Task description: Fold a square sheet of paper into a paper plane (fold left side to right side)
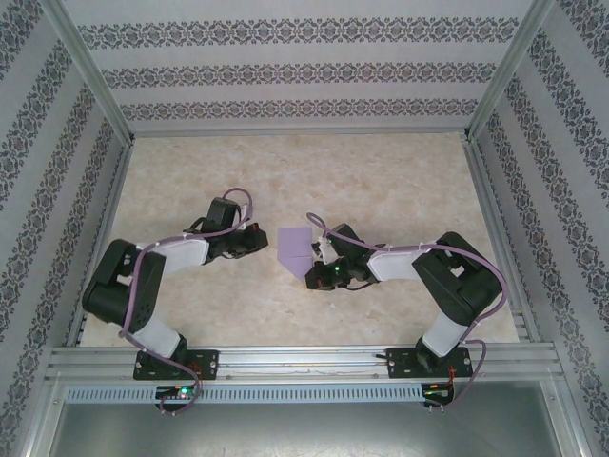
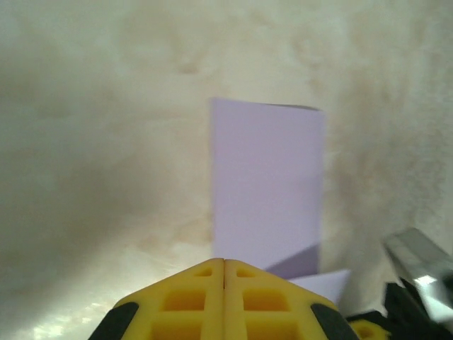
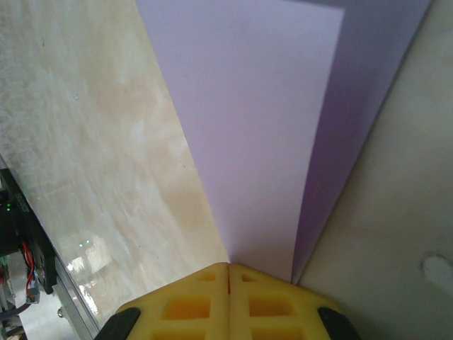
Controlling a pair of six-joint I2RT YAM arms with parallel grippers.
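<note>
Yellow and shut tight, the left gripper point(image 2: 224, 263) has its two fingers pressed together with nothing between them. Just past its fingertips lies the square sheet of paper point(image 2: 267, 184). It is pale purple and folded over into a tall strip. The strip runs straight away from the tips, a little to their right. I cannot tell if the tips touch it. A small lighter flap pokes out low down, to the right of the fingers.

The right gripper point(image 3: 228, 268) is yellow too, and its fingers are also pressed together. The paper starts right at its tips and spreads away from them. A light purple face lies ahead of the tips and a darker purple face lies to their right. The edge between the two faces runs back toward the tips. The tips meet the near edge of the paper, but I cannot tell if they nip any of it.

From above, the paper sits between the two grippers.

Under and past the paper is the table point(image 2: 106, 142), creamy and blotchy like stone. Far beyond the fingers stands the back wall point(image 1: 285, 71), pale with dark patterned stripes.
</note>
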